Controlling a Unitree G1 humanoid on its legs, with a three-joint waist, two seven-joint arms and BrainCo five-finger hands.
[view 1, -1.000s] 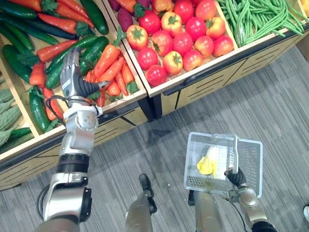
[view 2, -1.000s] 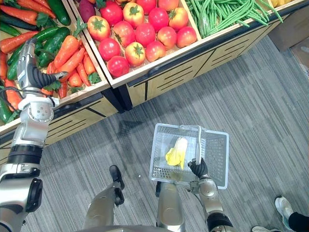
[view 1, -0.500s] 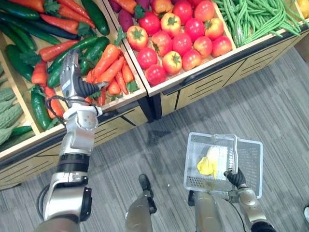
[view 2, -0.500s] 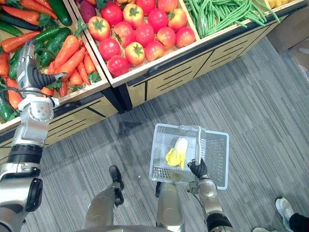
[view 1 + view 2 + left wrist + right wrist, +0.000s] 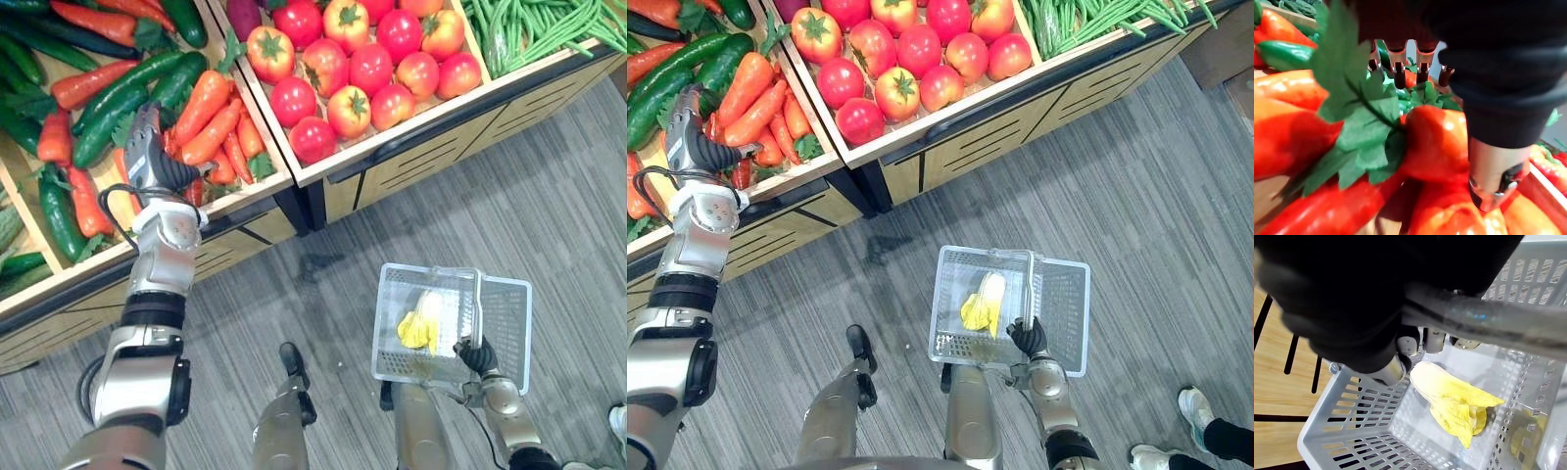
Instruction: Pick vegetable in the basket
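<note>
Two hands show: your left hand [image 5: 149, 160], upper left, reaches straight-fingered, thumb apart, over the carrots [image 5: 211, 132] in the wooden bin [image 5: 392, 162]. Your right hand [image 5: 475, 354], lower right, curls round the handle [image 5: 477, 304] of the basket [image 5: 509, 333] above grey floor [image 5: 549, 196]. The carrots run diagonally, lower left to upper right; a yellow vegetable [image 5: 419, 323] lies in the basket.

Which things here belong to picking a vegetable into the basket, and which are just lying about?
Part of the job:
left hand, open over the carrots
basket, its handle gripped by the right hand
yellow vegetable lying in the basket

Just lying about:
tomatoes
green beans
cucumbers
</note>
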